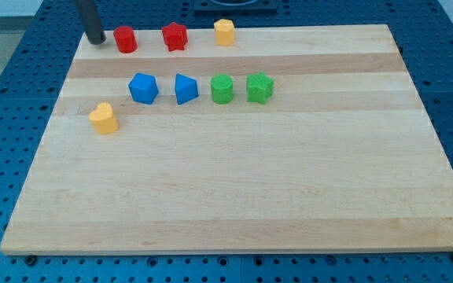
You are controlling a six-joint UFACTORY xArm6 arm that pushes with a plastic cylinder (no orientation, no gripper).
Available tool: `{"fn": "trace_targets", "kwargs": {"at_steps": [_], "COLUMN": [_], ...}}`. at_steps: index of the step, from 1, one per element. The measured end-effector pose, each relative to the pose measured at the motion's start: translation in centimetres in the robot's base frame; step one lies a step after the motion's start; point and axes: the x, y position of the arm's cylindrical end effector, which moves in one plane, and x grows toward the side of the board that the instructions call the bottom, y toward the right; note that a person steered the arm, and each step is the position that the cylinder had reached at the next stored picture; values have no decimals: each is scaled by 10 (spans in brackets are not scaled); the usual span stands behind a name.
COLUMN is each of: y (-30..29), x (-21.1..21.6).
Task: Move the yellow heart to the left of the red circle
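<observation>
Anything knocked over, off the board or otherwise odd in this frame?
Nothing stands out. All eight blocks sit flat on the wooden board. The yellow heart sits alone near the view's left edge, below the red circle. My tip rests just left of that circle, in the spot the heart should take.

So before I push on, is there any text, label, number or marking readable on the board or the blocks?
None: no word, number or sign can be read anywhere in the camera view.
The wooden board is plain.
The blocks, including the yellow heart and red circle, carry no markings.
</observation>
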Motion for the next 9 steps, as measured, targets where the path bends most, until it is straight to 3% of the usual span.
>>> {"fn": "trace_targets", "kwargs": {"at_steps": [1, 4, 5, 7, 9], "y": [-21, -26, 3, 78, 86], "x": [48, 255, 279, 247, 221]}}
